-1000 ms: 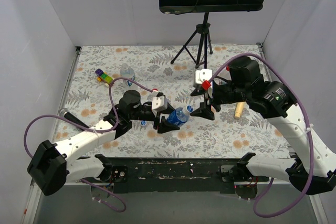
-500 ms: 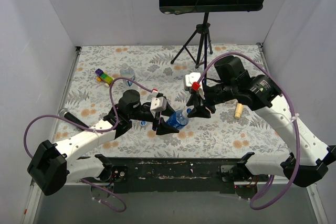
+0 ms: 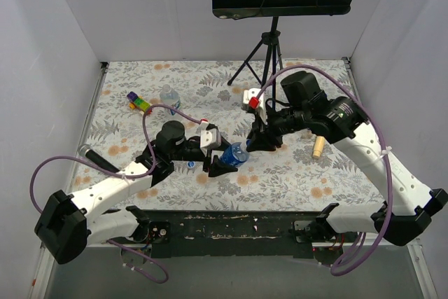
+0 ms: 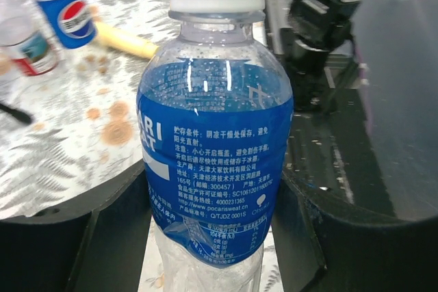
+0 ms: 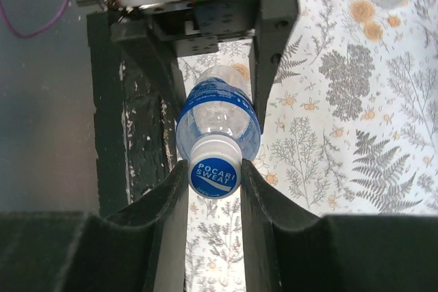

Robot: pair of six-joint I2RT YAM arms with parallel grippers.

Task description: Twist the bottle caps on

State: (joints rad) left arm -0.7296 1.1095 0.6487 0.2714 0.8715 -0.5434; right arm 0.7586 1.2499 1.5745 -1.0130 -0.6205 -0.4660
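One bottle (image 3: pixel 236 153) gripped at both ends.
The left gripper (image 3: pixel 222 163) clamps the blue-labelled body, neck tilted toward the right arm; the right gripper (image 5: pixel 213 169) has its fingers (image 5: pixel 256 189) closed against both sides of the white cap (image 5: pixel 213 178) sitting on the neck.

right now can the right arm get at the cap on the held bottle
Yes, it looks so: the right gripper clasps the cap from both sides, nothing between, while the left gripper holds the bottle tilted toward it.
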